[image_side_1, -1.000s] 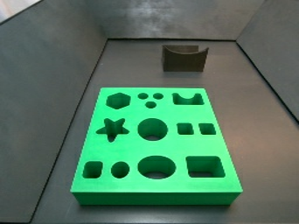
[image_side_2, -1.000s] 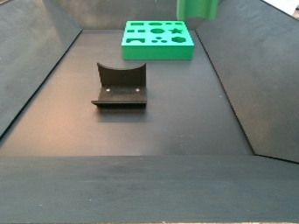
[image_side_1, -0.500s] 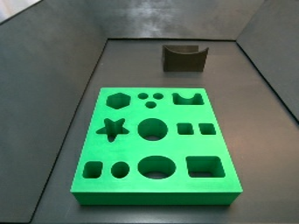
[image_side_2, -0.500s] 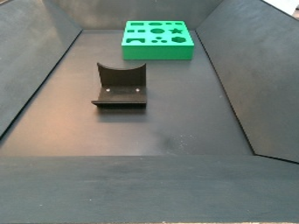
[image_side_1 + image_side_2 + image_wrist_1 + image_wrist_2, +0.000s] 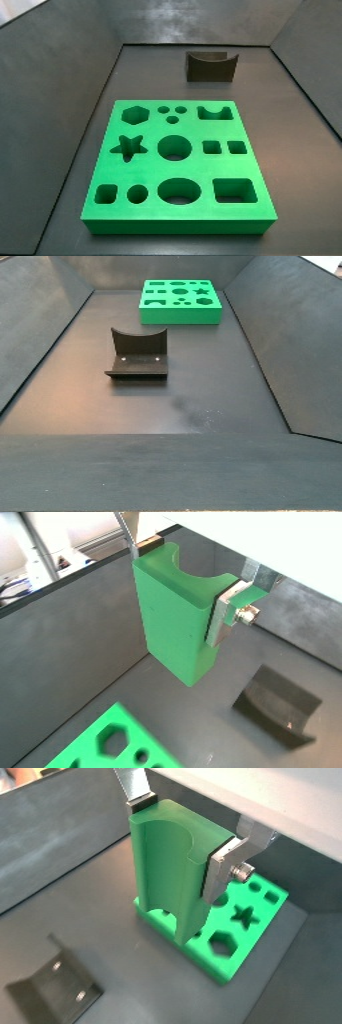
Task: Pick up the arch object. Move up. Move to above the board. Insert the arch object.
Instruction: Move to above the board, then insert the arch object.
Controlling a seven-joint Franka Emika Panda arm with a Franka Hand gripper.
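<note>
Clamping the arch object (image 5: 174, 617) between the flat silver fingers (image 5: 227, 610), the gripper (image 5: 185, 840) is seen only in both wrist views; it lies outside both side views, which suggests it is raised well above the floor. The arch object (image 5: 171, 868) hangs upright and clear of everything, its long axis running down from the gripper, so that its lower end can be presented to a cut-out. One silver finger plate with its screw presses on a narrow side face, and the opposite plate (image 5: 134, 790) shows at the far edge, so the piece is gripped near its upper end, with most of its length left free below for insertion.

The board (image 5: 254, 210) lies flat on the dark floor, its shaped holes all open; none is filled in either side view. In a wrist view part of the board (image 5: 265, 896) shows behind and below the hanging piece, and a corner of it appears in the other wrist picture (image 5: 94, 737). The fixture (image 5: 136, 354) stands apart from the board, empty of any piece, and is also visible in a side view (image 5: 211, 64).

The pick-up and lift are judged complete, with travel towards the board in hand. Whether the piece is squarely above the notched arch hole (image 5: 214, 113) cannot be told.
</note>
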